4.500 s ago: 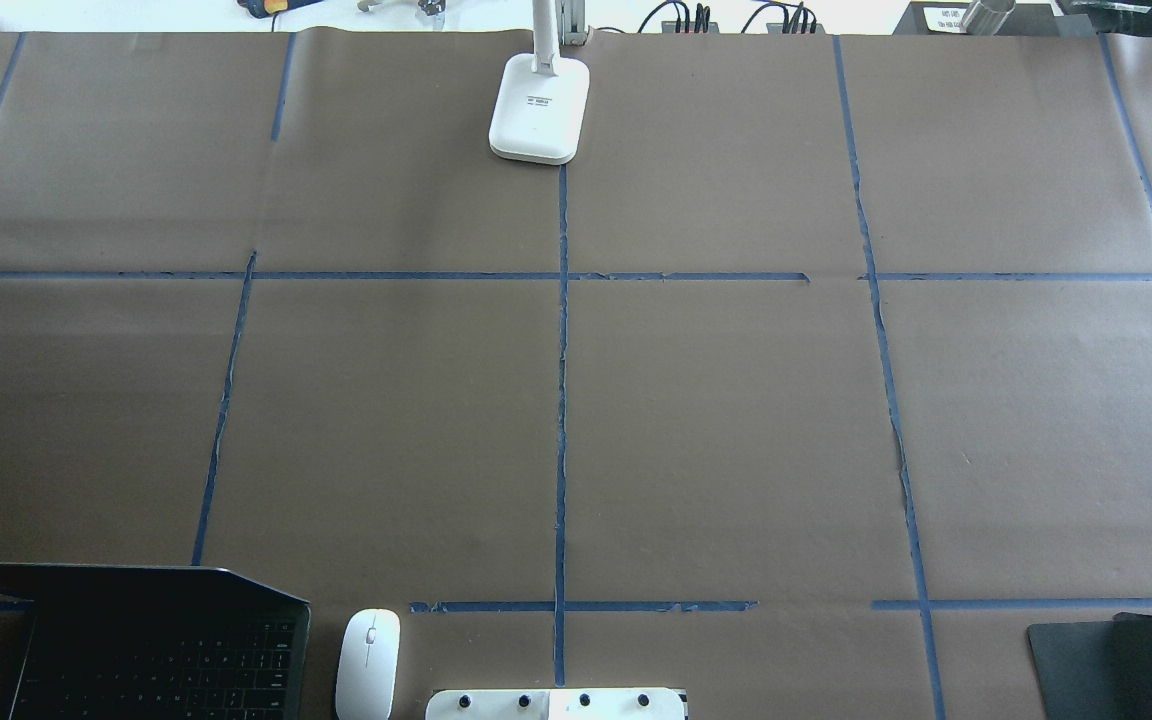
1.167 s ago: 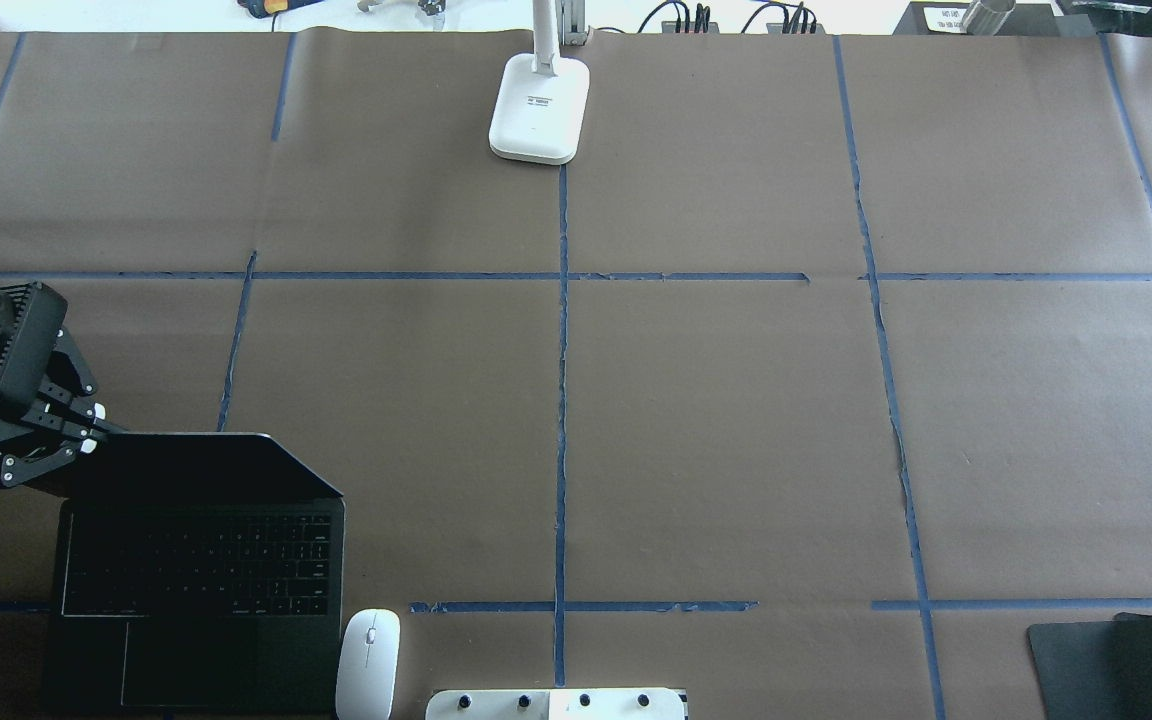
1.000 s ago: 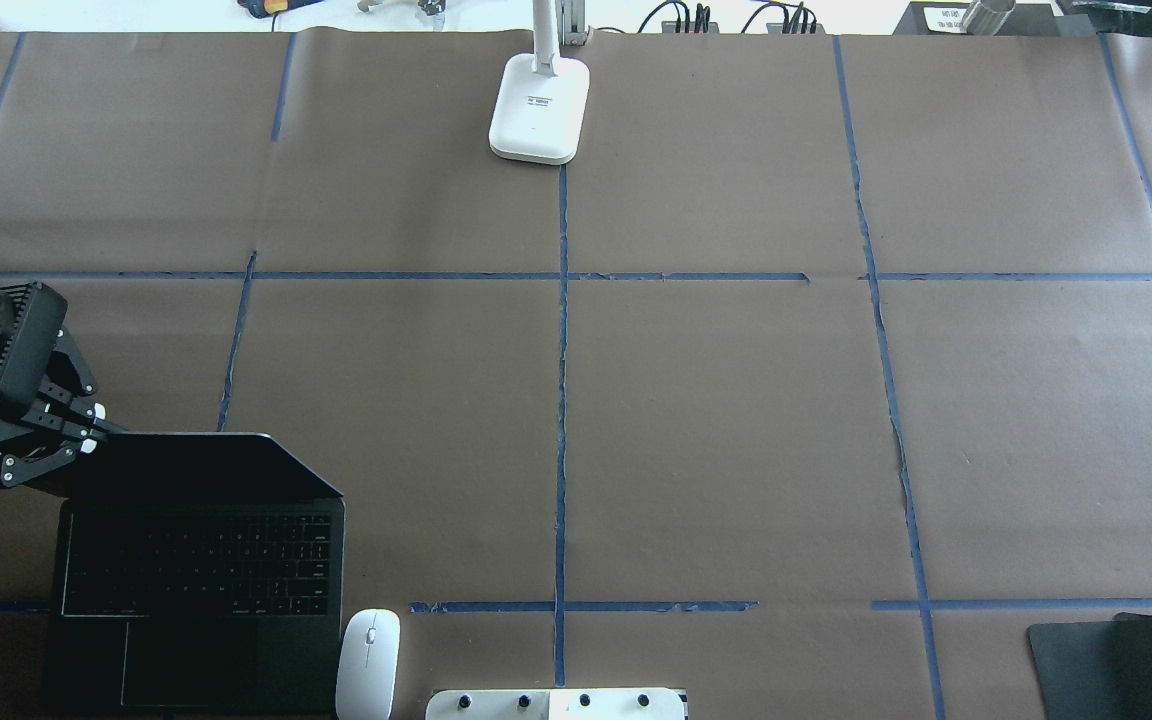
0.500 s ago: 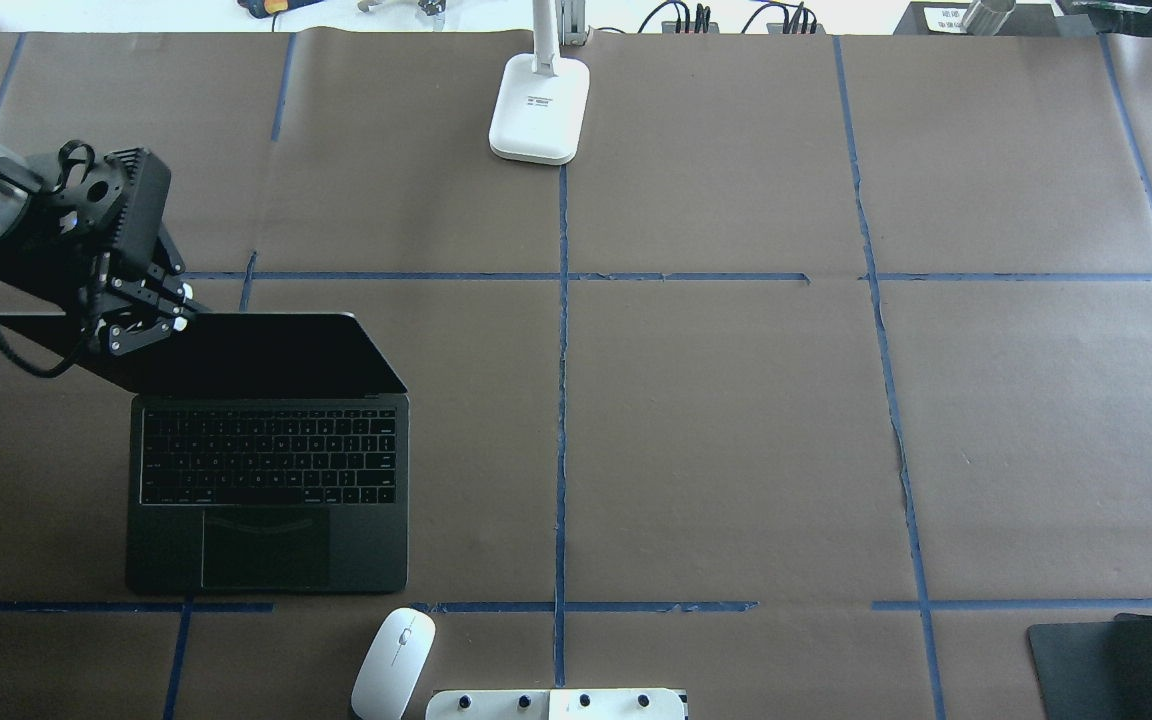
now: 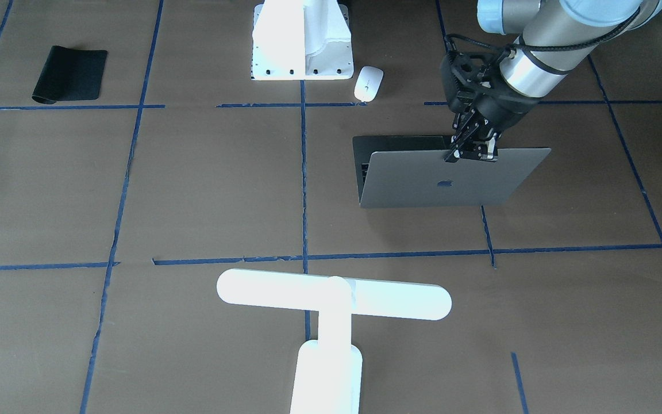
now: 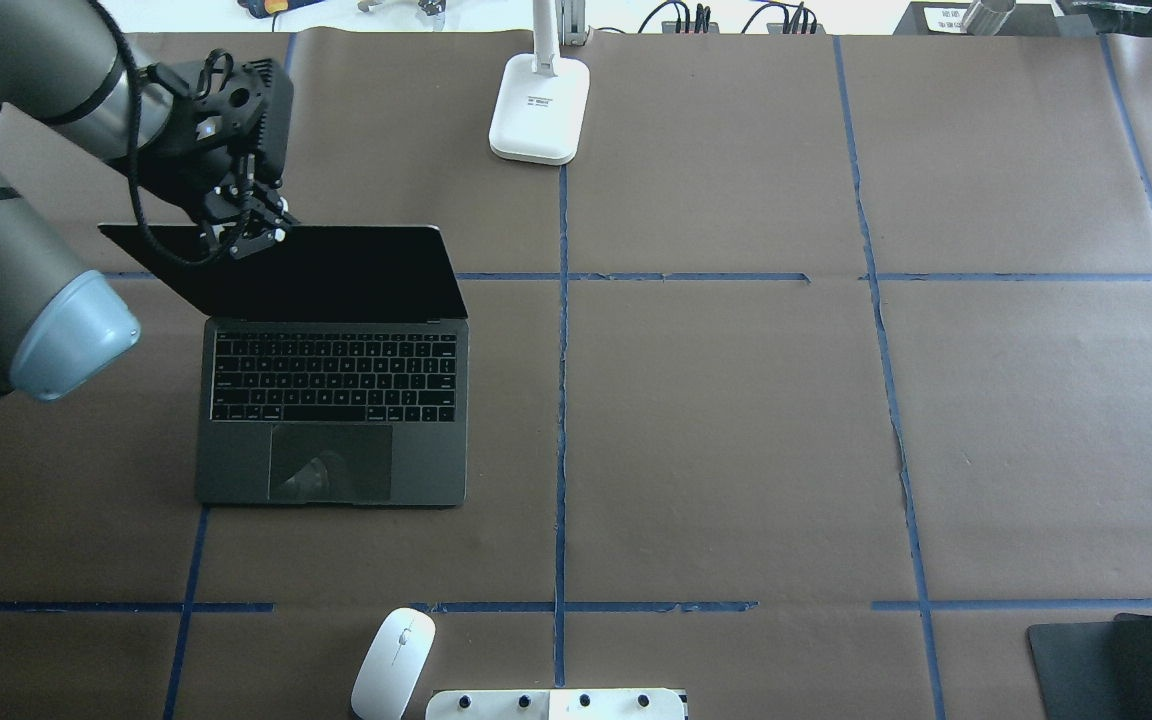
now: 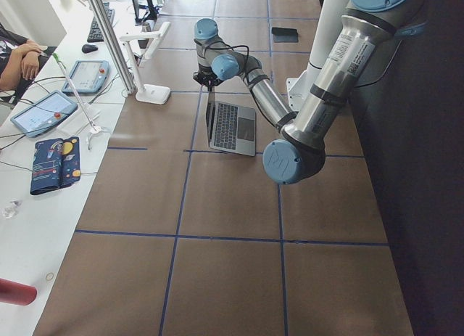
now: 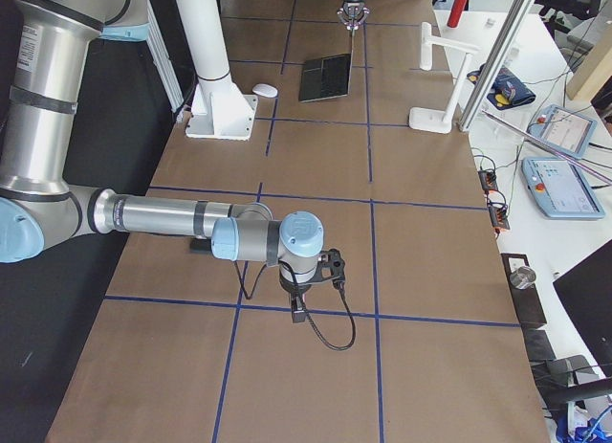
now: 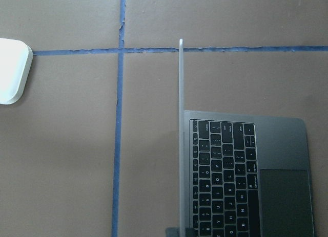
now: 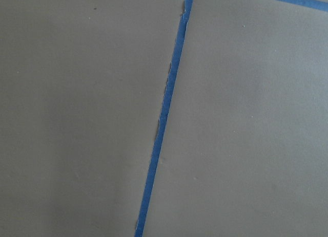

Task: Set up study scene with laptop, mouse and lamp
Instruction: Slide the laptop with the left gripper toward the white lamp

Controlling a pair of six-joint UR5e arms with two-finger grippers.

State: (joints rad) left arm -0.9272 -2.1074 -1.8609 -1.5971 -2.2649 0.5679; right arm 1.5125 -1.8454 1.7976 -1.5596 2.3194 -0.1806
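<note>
The dark-grey laptop [image 6: 331, 420] stands open on the brown paper, left of the table's centre line, keys toward the robot. It also shows in the front view [image 5: 440, 184] with its logo lid facing the camera. My left gripper [image 6: 246, 235] is shut on the top edge of the lid, also seen from the front [image 5: 472, 152]. The white mouse [image 6: 394, 648] lies tilted near the robot's base. The white lamp [image 5: 334, 302] stands at the far edge, its base [image 6: 539, 110] on the centre line. My right gripper [image 8: 298, 314] hangs low over bare paper; I cannot tell if it is open.
A black mouse pad [image 6: 1106, 665] lies at the near right corner. The white bolted pedestal [image 6: 556, 703] is at the near edge, next to the mouse. Blue tape lines cross the paper. Operators' tablets and cables lie beyond the far edge.
My left gripper has carried the laptop by its lid away from the robot and to the right. The mouse has shifted slightly right and tilted.
</note>
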